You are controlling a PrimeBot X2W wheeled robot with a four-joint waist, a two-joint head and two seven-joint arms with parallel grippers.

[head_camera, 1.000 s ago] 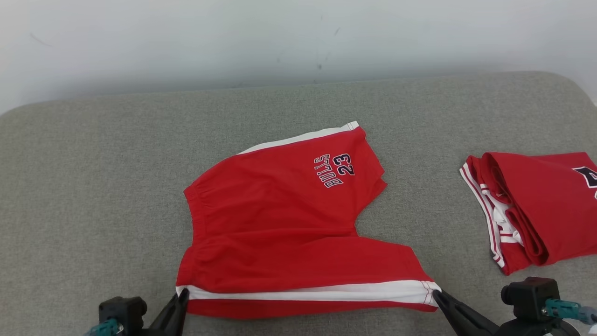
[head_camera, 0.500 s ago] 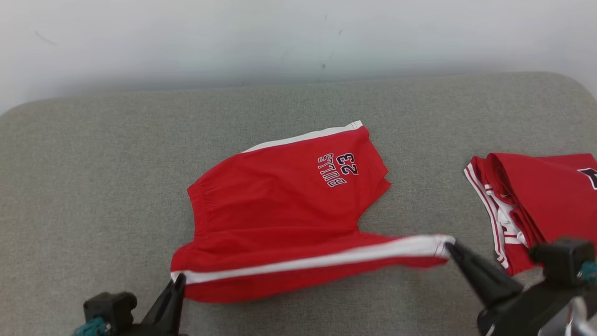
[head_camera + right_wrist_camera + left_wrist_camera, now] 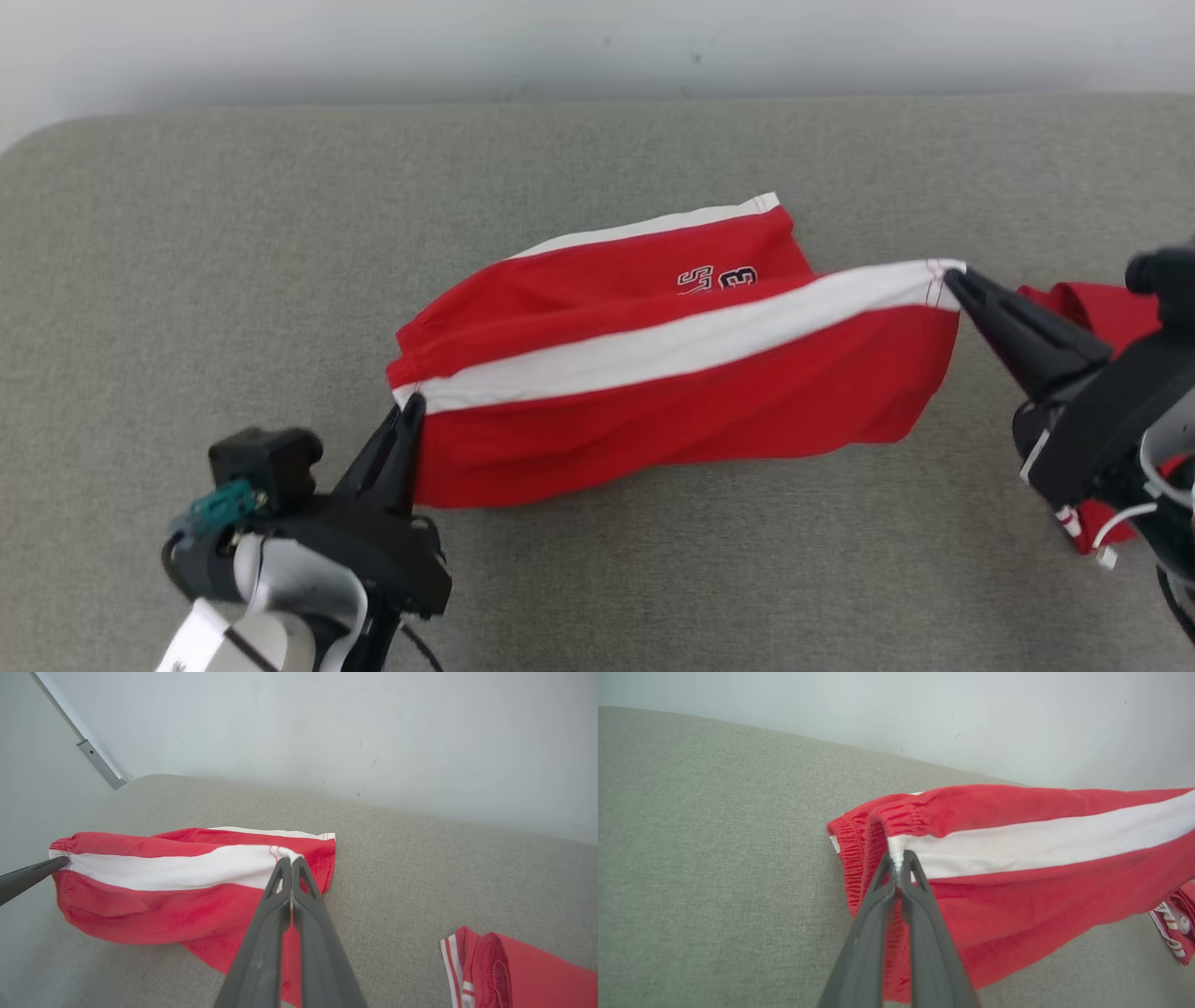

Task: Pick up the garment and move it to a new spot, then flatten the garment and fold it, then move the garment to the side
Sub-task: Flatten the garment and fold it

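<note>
The garment is a pair of red shorts with a white side stripe and partly hidden dark lettering. Its near leg hangs lifted between both grippers above the far leg, which lies on the grey cushion. My left gripper is shut on the waistband end of the stripe. The hem end of that stripe is pinched by my shut right gripper. In the right wrist view the garment droops below the stripe, and the left gripper's fingers come in from the left edge.
A second folded red garment with white trim lies on the cushion at the right, partly behind my right arm. A pale wall runs along the cushion's far edge. Bare cushion stretches to the left and along the front.
Both grippers have risen and moved away from me, lifting the near striped leg off the cushion and over the far leg. The lettering is now partly covered. The head camera has also shifted.
</note>
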